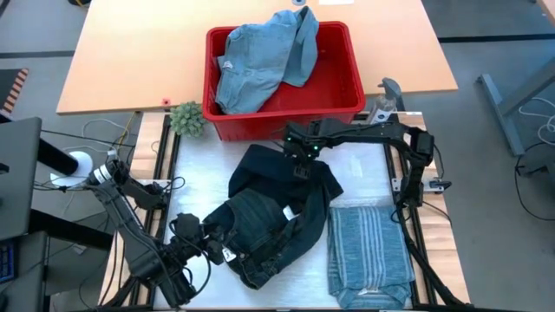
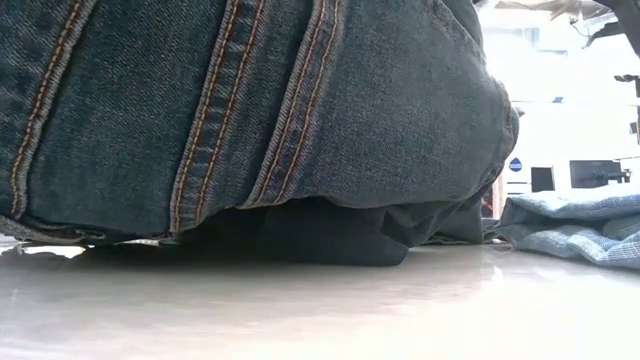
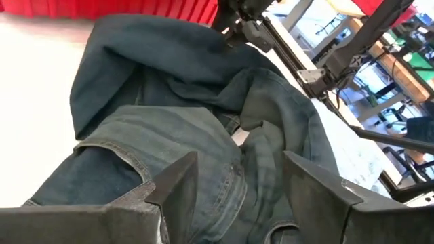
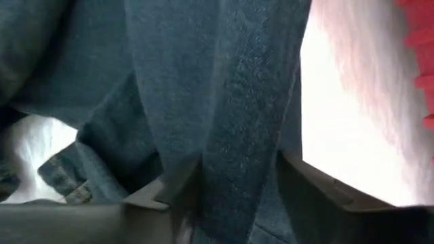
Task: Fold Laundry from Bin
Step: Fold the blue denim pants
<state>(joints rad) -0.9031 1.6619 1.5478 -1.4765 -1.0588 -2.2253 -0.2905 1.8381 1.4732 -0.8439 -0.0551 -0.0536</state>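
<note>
In the high view, the dark jeans [image 1: 277, 221] are lying crumpled in the middle of the white work surface [image 1: 195, 169], with their long axis running diagonally from the side near the red bin [image 1: 347, 108] down toward the front left corner. The right gripper [image 1: 299, 156] is reaching in at the end of the jeans nearest the bin, and the left gripper [image 1: 208, 247] is sitting at the opposite, front-left end. So each arm is nearest to one end of the same garment, and the cloth is lying between them. A folded blue-grey striped shirt [image 1: 368, 247] is resting just beside the jeans on the right, and a light blue denim piece [image 1: 260, 56] is waiting inside the bin.

In the low view, the jeans [image 2: 250, 110] are filling most of the picture, hanging over a darker fold that is touching the table.

In the left wrist view, the left gripper [image 3: 241, 186] is standing with its fingers well apart, and the jeans [image 3: 190, 129] are passing between them; I cannot tell if it is really gripping the cloth.

In the right wrist view, the right gripper [image 4: 237, 183] is having a thick fold of the jeans [image 4: 224, 88] between its fingers, which seem to be closing on it. I judge the next move is pulling both ends apart to spread the garment flat.
</note>
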